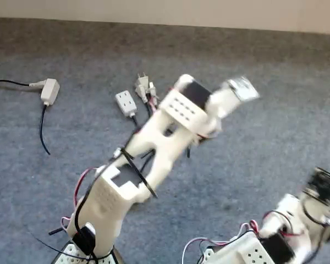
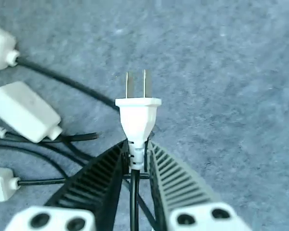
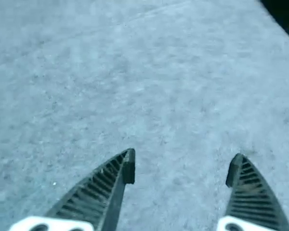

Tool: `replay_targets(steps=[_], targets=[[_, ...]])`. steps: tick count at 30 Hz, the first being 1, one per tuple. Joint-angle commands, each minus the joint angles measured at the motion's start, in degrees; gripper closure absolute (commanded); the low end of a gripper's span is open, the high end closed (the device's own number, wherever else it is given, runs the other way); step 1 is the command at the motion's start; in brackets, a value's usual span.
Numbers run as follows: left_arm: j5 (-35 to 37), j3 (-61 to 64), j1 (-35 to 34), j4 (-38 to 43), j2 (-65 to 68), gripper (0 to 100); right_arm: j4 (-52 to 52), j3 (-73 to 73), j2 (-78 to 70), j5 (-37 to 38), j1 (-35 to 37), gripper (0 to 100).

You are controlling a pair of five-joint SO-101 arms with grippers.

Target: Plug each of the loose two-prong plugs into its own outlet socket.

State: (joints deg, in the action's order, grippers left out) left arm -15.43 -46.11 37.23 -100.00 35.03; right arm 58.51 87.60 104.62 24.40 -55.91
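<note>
Just white plug (image 2: 137, 118) between left fingers (image 2: 98, 180).

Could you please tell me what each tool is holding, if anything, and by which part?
The left tool grips the white two-prong plug by its narrow rear end, where the cord exits. The right tool is open and holds nothing.

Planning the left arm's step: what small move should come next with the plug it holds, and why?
Probably swing the white two-prong plug, gripped by the left gripper, toward the white block-shaped outlet socket: its prongs point at grey carpet, the socket lying aside.
</note>
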Motion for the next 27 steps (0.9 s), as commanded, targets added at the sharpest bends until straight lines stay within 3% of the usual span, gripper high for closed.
replay_targets(steps=[1, 10, 14, 23, 27], targets=[[-0.97, 0.31, 8.57, -0.79, -1.01, 100, 3.21, -5.14, 0.40, 0.79, -3.30, 69.8], [-1.14, 6.99, 17.80, -0.44, -2.15, 100, 9.10, -5.32, 0.40, 0.97, -3.30, 69.8], [-1.23, 7.16, 19.74, -0.44, -10.68, 100, 9.45, -5.41, 0.40, 0.70, -3.21, 69.8], [-2.02, 7.34, 14.55, -0.88, -28.70, 100, 12.97, -5.23, 0.40, 0.53, 4.18, 69.8], [-2.11, 13.85, 13.49, -0.70, -36.35, 100, 12.62, -5.23, 0.40, -1.49, 6.73, 69.8]])
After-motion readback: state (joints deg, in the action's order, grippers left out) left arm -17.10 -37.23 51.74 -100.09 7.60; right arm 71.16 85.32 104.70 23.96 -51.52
